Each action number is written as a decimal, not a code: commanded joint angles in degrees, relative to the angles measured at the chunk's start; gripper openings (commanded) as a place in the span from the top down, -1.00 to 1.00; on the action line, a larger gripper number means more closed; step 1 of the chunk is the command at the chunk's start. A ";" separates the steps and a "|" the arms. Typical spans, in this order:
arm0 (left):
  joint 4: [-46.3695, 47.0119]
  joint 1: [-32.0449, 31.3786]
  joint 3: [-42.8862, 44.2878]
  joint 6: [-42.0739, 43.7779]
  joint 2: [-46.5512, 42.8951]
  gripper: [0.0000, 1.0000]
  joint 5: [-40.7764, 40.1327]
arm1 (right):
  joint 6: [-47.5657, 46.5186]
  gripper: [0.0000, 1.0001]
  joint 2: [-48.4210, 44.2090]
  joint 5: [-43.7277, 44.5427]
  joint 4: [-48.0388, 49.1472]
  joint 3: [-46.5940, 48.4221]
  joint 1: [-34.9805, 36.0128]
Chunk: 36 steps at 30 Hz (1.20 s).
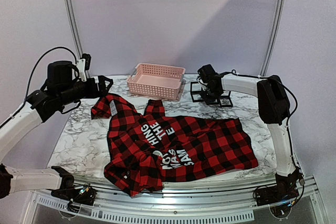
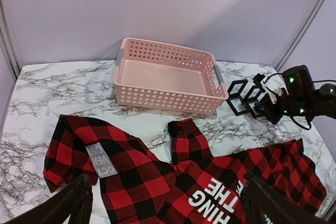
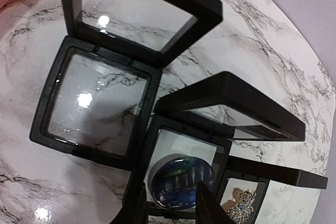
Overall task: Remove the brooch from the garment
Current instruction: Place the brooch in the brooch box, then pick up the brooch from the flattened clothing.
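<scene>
1. Closest up is the right tool [image 3: 172, 199]. Its fingers are a little apart, straddling a round blue brooch [image 3: 176, 179] that lies in the middle case [image 3: 184, 142]. It doesn't look clamped on it, the brooch seems to sit free in the tray. My read is the drop-off is basically finished.
2. Just past that tool is the far case [image 3: 94, 103], lid up, nothing in it. To the tool's right, another one holds a sparkly piece [image 3: 239, 203]. The raised lids crowd in close, so lifting straight up looks like the safe way out.
3. The left tool [image 2: 176, 202] hangs with its fingers wide apart, holding nothing. It's right above the shirt [image 2: 157, 177], near the label [image 2: 101, 160]. Probably parked there to pin the cloth if needed.
4. The shirt lies spread on the surface [image 1: 79, 135], well apart from the right tool. I can't spot any pin on it.
5. The pink basket [image 1: 157, 80] sits beyond the left tool, just beside the cases.
</scene>
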 commanded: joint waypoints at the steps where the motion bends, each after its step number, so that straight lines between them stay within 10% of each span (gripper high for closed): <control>1: 0.64 1.10 -0.84 -0.51 0.51 -0.99 1.09 | 1.67 0.38 -2.33 -5.85 -0.33 1.24 -0.38; 12: 2.32 1.17 -1.59 -0.16 0.41 -0.94 4.47 | 7.01 0.21 -13.06 -15.14 4.15 -6.80 0.27; 27: 5.90 -5.31 -1.60 4.01 4.40 -0.99 14.00 | 19.51 0.06 -49.27 -52.73 27.62 -47.05 6.41; 36: 4.76 -9.05 -0.21 9.94 7.59 -0.92 24.38 | 30.22 0.08 -51.49 -50.85 42.15 -56.14 18.96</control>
